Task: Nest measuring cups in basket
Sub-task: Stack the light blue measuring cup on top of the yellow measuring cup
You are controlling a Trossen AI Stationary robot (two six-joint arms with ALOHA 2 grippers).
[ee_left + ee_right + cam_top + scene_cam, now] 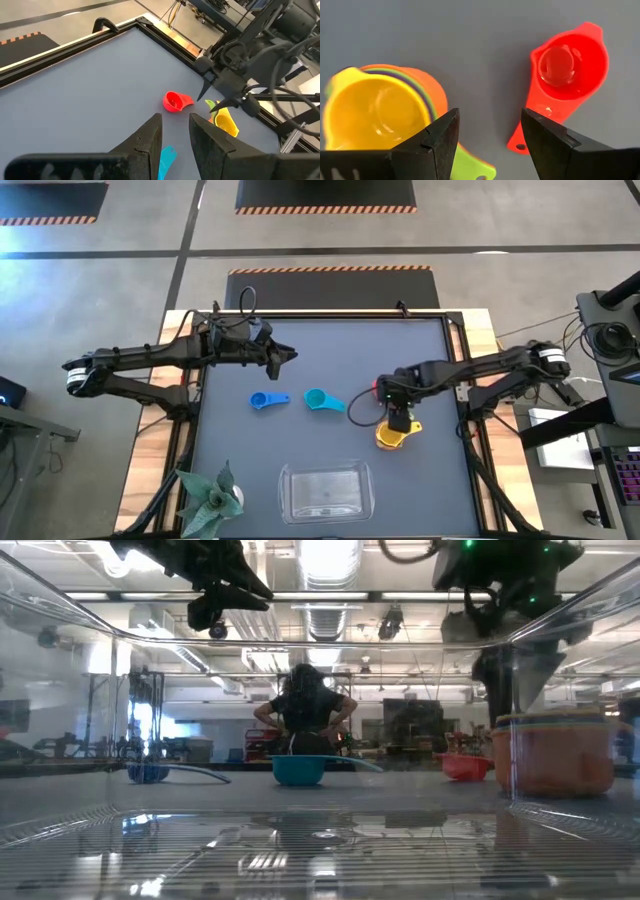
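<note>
Right wrist view: open right end effector beside unmarked red cup.

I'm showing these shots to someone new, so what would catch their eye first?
Probably the bright stack of nested cups, yellow on top of orange, purple and green, right under the right gripper with its fingers open and empty. A red cup lies alone beside the stack, while the blue cup and teal cup sit mid-table. The clear basket waits at the table's near edge, with no cups in it.
</note>
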